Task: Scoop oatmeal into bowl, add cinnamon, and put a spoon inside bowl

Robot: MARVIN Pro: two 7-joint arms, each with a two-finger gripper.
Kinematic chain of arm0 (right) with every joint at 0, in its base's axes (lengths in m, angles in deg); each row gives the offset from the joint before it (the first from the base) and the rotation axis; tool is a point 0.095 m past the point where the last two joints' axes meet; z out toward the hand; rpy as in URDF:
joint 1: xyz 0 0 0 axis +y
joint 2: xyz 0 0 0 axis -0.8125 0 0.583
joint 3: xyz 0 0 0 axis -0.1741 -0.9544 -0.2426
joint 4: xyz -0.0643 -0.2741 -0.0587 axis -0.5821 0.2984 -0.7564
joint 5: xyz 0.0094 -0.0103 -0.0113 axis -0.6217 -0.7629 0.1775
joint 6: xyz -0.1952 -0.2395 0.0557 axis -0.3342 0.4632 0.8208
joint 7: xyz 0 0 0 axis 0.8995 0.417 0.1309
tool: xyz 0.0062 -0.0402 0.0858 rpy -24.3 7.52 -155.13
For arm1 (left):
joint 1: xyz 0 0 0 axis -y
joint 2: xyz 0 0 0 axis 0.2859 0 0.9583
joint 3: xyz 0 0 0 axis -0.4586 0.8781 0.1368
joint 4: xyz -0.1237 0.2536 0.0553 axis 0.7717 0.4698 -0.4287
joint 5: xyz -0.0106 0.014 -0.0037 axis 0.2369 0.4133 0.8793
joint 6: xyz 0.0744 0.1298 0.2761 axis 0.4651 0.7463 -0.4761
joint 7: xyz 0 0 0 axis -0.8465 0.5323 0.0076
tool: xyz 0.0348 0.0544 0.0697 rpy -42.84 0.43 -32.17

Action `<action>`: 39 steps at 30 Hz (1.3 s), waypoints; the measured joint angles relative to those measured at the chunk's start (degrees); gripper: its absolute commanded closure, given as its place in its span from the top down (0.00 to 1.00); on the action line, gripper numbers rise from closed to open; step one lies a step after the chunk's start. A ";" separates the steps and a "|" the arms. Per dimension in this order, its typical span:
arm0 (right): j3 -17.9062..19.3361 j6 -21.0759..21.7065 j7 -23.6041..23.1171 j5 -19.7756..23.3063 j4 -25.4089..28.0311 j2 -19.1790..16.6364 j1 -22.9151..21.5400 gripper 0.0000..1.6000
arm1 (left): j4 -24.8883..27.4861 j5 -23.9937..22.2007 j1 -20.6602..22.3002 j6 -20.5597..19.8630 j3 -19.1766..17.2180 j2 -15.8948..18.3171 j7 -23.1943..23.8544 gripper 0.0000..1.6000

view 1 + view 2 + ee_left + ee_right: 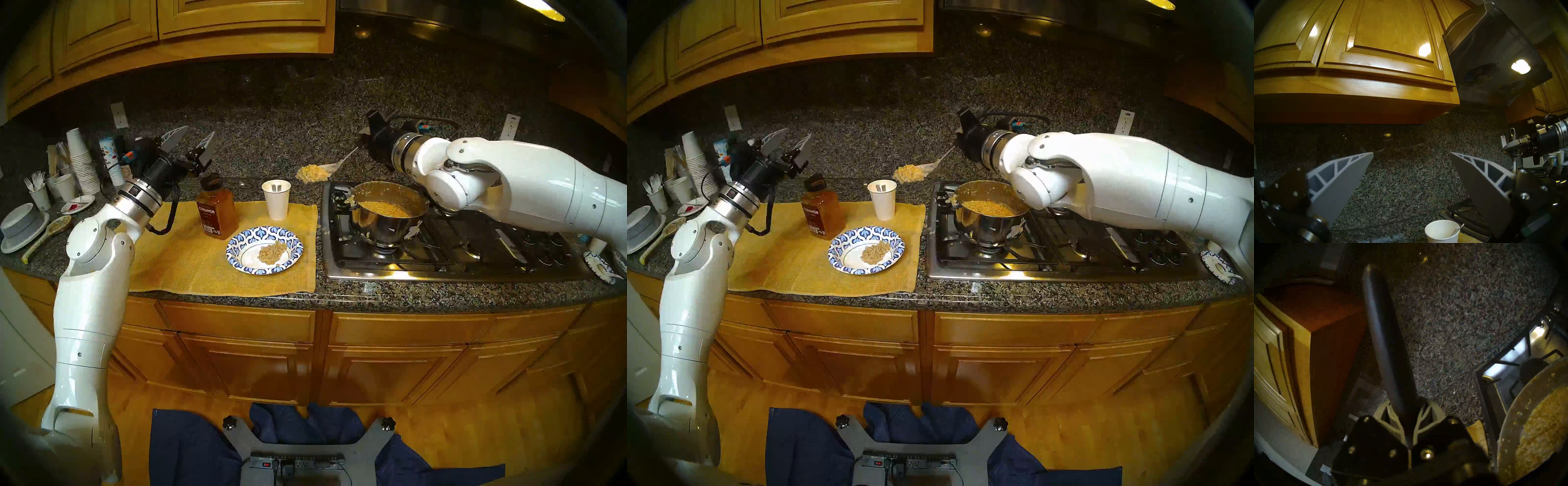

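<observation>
Right gripper (368, 137) clenching ladle (334, 166), heaped oatmeal (312, 173) hanging mid-frame above cup (277, 199); left gripper (191, 142) idling released, upper left; bowl (265, 249) holding small portion.

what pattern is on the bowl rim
Blue-and-white leaf pattern on the bowl rim; clearest in the head view.

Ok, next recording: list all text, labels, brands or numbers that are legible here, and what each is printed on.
"CINNAMON": brown label on the cinnamon bottle.
Smaller print and barcode lower on that label: too small to read.
Print on the tall canister behind the stacked cups: too blurred to read.
Nothing else legible in any view.
</observation>
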 measured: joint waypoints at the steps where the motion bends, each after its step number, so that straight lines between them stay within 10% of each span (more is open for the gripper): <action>1: 0.14 -0.12 0.08 0.23 -0.20 0.90 0.18 0.00 | 0.00 0.00 0.00 0.00 0.00 0.00 0.00 1.00; 20: -2.66 -3.32 0.43 -2.25 0.31 8.65 1.70 0.00 | 0.00 -0.03 0.01 0.03 0.01 0.00 -0.01 1.00; 39: -10.43 -9.29 3.86 -16.96 4.13 12.12 -1.65 0.00 | 0.00 -0.04 0.01 0.03 0.01 0.00 -0.02 1.00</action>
